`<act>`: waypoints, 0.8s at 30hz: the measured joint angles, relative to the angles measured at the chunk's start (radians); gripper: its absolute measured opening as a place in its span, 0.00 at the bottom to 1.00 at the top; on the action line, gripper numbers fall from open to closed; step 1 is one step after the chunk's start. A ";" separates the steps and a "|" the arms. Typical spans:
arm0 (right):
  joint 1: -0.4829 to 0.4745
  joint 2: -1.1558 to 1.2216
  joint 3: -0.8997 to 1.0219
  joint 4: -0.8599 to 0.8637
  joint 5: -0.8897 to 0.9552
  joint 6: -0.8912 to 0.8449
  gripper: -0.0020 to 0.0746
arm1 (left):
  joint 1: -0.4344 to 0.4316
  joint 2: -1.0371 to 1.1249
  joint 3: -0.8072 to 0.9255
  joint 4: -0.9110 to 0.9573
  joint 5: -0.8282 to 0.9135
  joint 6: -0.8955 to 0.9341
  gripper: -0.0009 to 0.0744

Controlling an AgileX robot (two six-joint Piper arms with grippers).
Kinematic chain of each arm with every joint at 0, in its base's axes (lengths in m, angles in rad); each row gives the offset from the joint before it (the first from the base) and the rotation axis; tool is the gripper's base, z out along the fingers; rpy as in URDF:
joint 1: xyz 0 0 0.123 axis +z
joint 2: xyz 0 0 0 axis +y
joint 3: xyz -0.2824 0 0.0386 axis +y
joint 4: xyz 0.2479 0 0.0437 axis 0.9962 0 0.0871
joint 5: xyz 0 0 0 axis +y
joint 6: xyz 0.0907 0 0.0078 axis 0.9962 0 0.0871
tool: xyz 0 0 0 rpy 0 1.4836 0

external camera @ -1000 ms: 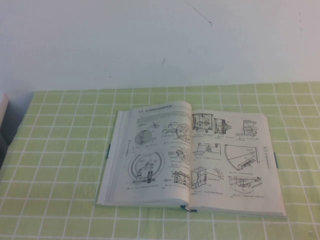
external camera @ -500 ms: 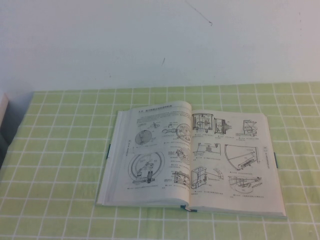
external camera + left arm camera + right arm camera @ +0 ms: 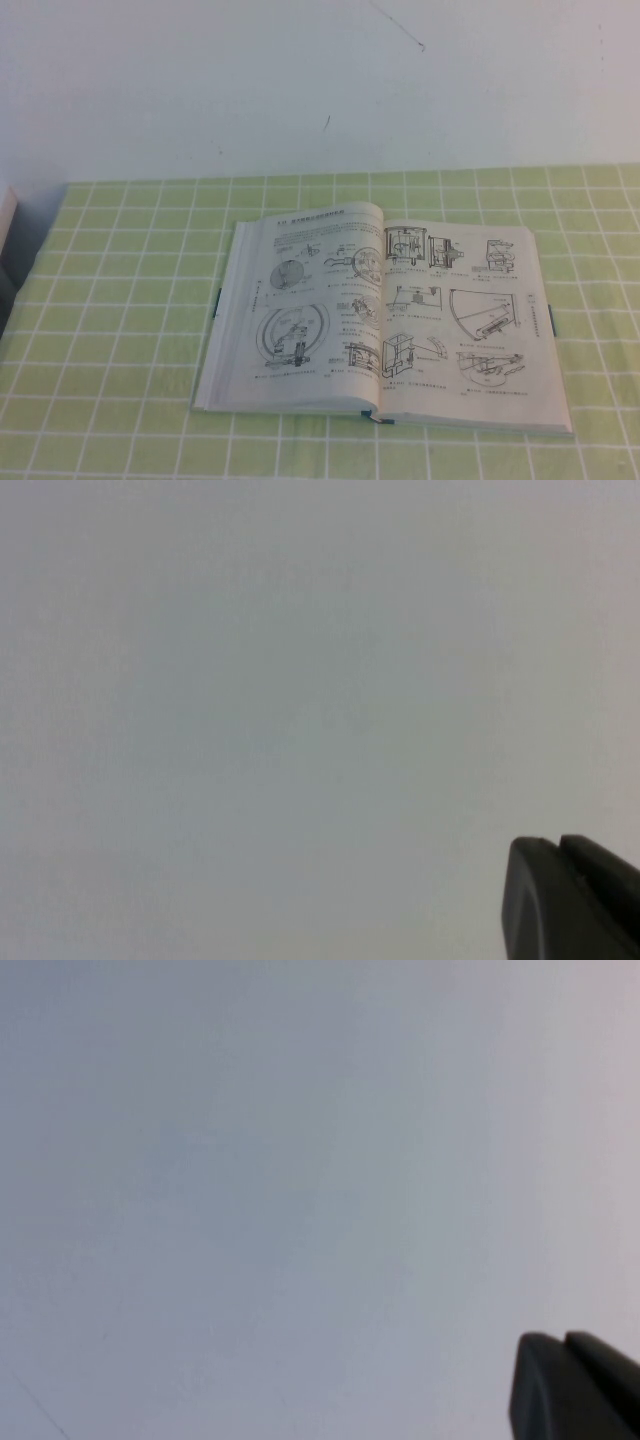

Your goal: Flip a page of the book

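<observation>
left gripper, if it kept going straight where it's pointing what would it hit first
Probably nothing soon. The left wrist view shows only a dark tip of the left gripper against a plain pale surface, likely the wall; distance is unclear. The book is not in its line. The right gripper faces similar blankness.

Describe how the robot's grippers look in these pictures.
Little shows. The left gripper appears only as a black, matte, rounded-edged part against the plain wall; the right gripper looks the same. No cables or markings are visible. Neither arm shows above the book.
</observation>
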State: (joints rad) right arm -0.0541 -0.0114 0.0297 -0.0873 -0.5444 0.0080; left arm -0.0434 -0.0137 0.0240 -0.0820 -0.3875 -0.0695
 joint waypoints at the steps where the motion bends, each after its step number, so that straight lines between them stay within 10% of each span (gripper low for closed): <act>1: 0.000 0.000 0.000 0.000 0.000 0.000 0.02 | 0.000 0.000 -0.002 0.002 0.006 -0.012 0.01; 7: 0.000 0.000 -0.016 0.000 0.089 0.008 0.02 | 0.000 0.000 -0.168 0.075 0.186 -0.027 0.01; 15: 0.000 0.009 -0.333 0.002 0.684 0.009 0.02 | 0.000 0.109 -0.465 0.040 0.621 -0.055 0.01; 24: 0.000 0.253 -0.583 0.153 1.185 -0.193 0.02 | 0.000 0.528 -0.665 -0.562 0.985 0.421 0.01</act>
State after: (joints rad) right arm -0.0541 0.2414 -0.5530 0.0652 0.6403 -0.1854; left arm -0.0434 0.5144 -0.6406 -0.6444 0.5974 0.3516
